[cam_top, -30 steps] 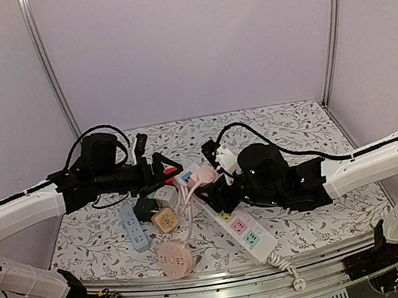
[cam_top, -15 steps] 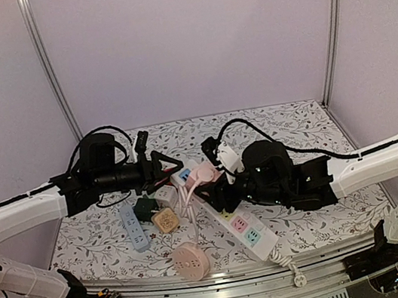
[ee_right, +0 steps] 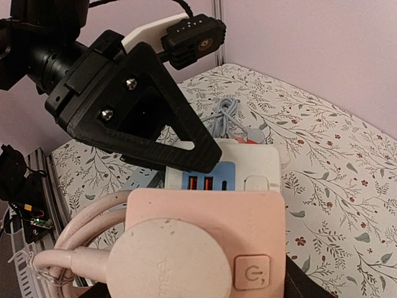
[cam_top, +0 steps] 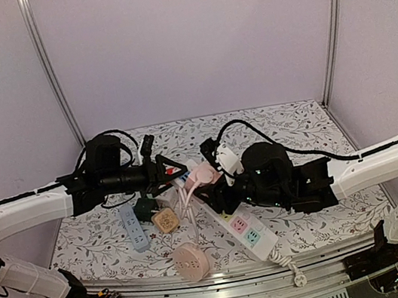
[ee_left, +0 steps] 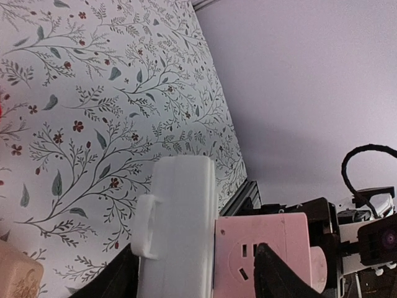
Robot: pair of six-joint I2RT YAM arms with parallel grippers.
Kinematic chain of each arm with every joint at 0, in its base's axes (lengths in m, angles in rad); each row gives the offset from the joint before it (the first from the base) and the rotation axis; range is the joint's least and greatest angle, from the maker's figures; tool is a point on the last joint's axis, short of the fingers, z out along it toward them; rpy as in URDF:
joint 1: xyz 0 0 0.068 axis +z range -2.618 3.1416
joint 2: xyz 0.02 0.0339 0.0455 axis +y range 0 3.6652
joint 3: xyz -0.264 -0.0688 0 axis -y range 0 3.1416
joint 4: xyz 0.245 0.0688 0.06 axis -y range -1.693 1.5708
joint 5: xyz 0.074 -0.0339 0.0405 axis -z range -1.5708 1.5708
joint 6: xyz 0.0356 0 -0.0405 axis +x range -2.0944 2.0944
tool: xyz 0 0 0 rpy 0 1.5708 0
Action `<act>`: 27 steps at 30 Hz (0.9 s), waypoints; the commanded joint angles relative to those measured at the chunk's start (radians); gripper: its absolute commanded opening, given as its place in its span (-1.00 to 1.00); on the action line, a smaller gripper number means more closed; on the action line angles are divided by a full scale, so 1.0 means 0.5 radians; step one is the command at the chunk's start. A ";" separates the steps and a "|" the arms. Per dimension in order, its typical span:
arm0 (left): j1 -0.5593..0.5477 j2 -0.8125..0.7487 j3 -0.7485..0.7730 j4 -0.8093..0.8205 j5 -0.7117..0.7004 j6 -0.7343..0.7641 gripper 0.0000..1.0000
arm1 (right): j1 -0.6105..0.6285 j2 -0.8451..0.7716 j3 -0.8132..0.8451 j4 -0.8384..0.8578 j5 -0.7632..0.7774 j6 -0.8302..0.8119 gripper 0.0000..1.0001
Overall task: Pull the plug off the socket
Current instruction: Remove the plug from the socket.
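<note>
A pink socket cube [cam_top: 202, 174] hangs above the table's middle, and my right gripper [cam_top: 216, 184] is shut on it. In the right wrist view the cube [ee_right: 248, 217] carries a round pink plug [ee_right: 167, 261] with a pink cable. A white block with a blue USB face [ee_right: 214, 179] sits against its far side. My left gripper [cam_top: 175, 172] reaches in from the left. In the left wrist view its jaws [ee_left: 195, 273] straddle the white block [ee_left: 177, 230], with the pink cube [ee_left: 260, 254] right beside it. The jaws stand wider than the block.
A long white power strip [cam_top: 244, 229] hangs off the table under my right arm. A blue-grey strip [cam_top: 133, 229], a beige cube [cam_top: 165, 220], a white cube [cam_top: 166, 196] and a dark green piece [cam_top: 145, 206] lie under my left gripper. A round pink reel [cam_top: 189, 261] hangs from the pink cable at the front edge.
My left gripper has moved right, up to the white block on the pink cube. The round pink reel has swung a little to the right. My right gripper still holds the pink cube.
</note>
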 commanded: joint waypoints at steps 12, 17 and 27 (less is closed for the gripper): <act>-0.039 0.014 -0.055 0.061 0.051 -0.007 -0.45 | 0.012 -0.077 0.111 0.267 0.088 0.054 -0.88; -0.039 0.002 -0.063 0.072 0.062 0.032 -0.68 | 0.011 -0.088 0.089 0.269 0.133 0.094 -0.88; -0.042 -0.049 -0.091 0.085 0.067 0.149 -0.80 | -0.191 -0.148 -0.007 0.270 -0.019 0.437 -0.91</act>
